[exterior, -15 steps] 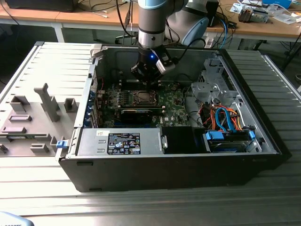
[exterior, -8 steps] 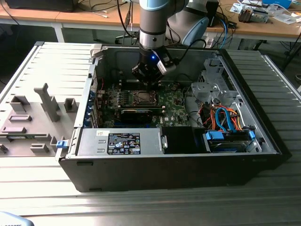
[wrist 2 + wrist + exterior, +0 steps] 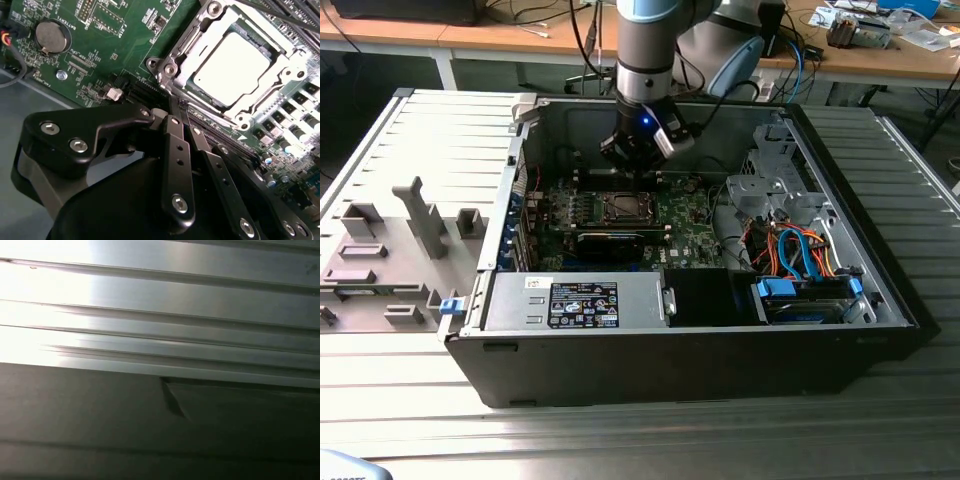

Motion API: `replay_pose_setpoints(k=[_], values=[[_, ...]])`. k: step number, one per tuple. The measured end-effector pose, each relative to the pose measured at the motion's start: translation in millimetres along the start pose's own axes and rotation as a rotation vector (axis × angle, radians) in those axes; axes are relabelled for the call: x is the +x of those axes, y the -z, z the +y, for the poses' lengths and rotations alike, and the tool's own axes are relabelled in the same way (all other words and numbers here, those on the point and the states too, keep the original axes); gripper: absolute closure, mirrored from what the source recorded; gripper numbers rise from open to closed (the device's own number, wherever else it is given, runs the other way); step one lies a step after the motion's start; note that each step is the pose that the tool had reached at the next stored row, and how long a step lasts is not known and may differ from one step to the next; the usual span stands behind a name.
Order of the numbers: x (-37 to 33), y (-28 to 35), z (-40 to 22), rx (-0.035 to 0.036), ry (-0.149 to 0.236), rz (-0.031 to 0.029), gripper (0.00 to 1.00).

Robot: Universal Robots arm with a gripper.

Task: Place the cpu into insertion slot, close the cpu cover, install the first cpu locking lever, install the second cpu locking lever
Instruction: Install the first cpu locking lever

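Cpu (image 3: 231, 69): pale square, seated in the insertion slot (image 3: 622, 208) on the green board, framed by the silvery cpu cover (image 3: 197, 47) lying closed over it. Claw (image 3: 181, 131): black fingers drawn together, clenched on nothing, just beside the slot's corner, inside the computer case (image 3: 840, 215).

An open black computer case (image 3: 690, 360) lies on its side on a ribbed metal worktop (image 3: 880, 420). Inside, a green motherboard (image 3: 695, 235) sits beneath the tool, with a round coin battery (image 3: 50, 36) beside the tool's linkage in the second wrist view. A grey power supply box (image 3: 575, 300) with a dark label lies nearer the camera than the tool. Blue and orange cables (image 3: 795, 255) bunch toward the exterior view's right. A grey board with raised holders lies toward the exterior view's left.
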State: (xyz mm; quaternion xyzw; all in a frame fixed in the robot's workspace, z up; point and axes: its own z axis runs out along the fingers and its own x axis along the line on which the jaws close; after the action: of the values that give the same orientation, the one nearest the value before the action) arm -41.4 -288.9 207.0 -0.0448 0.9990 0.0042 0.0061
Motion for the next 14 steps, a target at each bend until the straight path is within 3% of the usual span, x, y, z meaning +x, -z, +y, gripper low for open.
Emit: replay_pose_setpoints(k=[3, 9, 14], values=[[-0.1, 8.5, -0.7, 0.0023, 0.0, 0.0002, 0.89], [1.2, 8.7, -14.4, 0.0037, 0.0, 0.0005, 0.89], [1.7, 8.7, -19.6, 0.0039, 0.0, 0.0004, 0.89]])
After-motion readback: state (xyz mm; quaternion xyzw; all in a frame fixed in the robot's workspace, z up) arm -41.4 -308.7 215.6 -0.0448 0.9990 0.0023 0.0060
